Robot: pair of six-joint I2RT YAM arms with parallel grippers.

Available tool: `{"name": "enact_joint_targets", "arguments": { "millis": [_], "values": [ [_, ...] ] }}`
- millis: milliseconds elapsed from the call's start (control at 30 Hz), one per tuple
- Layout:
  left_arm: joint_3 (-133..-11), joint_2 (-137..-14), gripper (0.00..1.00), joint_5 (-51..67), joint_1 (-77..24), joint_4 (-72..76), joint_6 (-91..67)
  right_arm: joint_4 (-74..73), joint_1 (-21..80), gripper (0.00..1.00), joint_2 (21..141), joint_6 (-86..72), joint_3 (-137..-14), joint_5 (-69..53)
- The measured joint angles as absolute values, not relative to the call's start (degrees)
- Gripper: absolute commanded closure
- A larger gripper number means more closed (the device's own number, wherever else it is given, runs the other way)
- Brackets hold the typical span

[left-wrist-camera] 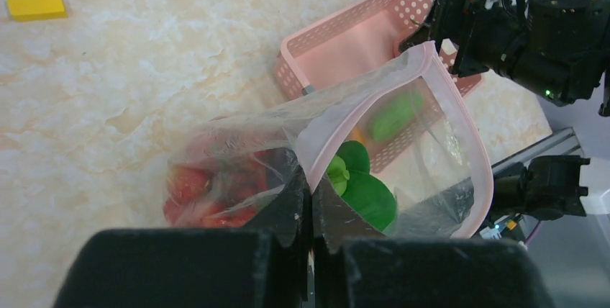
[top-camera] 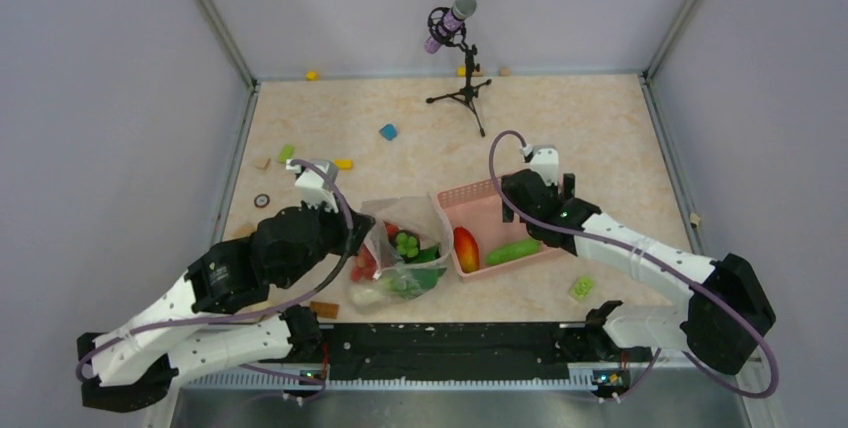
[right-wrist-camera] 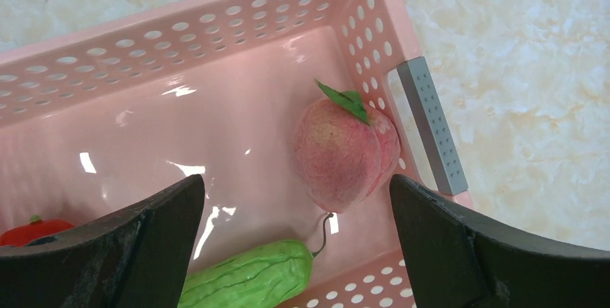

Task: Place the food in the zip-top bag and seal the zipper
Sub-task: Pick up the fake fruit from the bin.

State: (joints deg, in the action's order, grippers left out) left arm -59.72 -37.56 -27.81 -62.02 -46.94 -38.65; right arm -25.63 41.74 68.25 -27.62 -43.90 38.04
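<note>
Left gripper is pinched tight on the rim of the zip-top bag, propping the mouth open toward the basket. Greens and red pieces sit inside, just beyond its fingertips. Right gripper hangs over the basket, jaws spread wide. The pink fruit is framed between them, cucumber nearer its palm. Zipper unsealed; likely lining up the pink fruit

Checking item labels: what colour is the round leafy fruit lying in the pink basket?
The peach is speckled pink, with a green leaf; the right wrist view shows it best.
</note>
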Motion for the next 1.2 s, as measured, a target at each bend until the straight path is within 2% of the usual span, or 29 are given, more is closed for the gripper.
{"name": "enact_joint_targets", "arguments": {
  "millis": [200, 533, 767, 1067, 1133, 1200],
  "values": [
    [-58.17, -38.04, 1.0, -25.52, -62.13, -43.18, -33.58, -25.32, 40.1, 0.01, 70.98, -28.12, -43.86, 39.22],
    [-52.03, -30.24, 1.0, -26.2, -62.3, -36.97, -30.04, -24.53, 36.97, 0.02, 74.83, -29.56, -43.51, 39.18],
    [-49.65, -31.24, 1.0, -25.47, -62.3, -35.57, -29.39, -24.21, 35.33, 0.11, 76.86, -30.28, -43.48, 38.65],
    [-48.38, -30.35, 1.0, -25.1, -62.3, -34.11, -28.69, -23.55, 33.78, 0.18, 78.7, -31.64, -43.48, 37.93],
    [-48.31, -30.13, 1.0, -25.17, -62.3, -34.02, -28.56, -23.49, 33.5, 0.26, 78.87, -31.83, -43.48, 37.65],
    [-48.18, -29.67, 1.0, -25.32, -62.3, -33.98, -28.56, -23.46, 33.28, 0.3, 78.96, -32.1, -43.48, 37.43]
  ]
}}
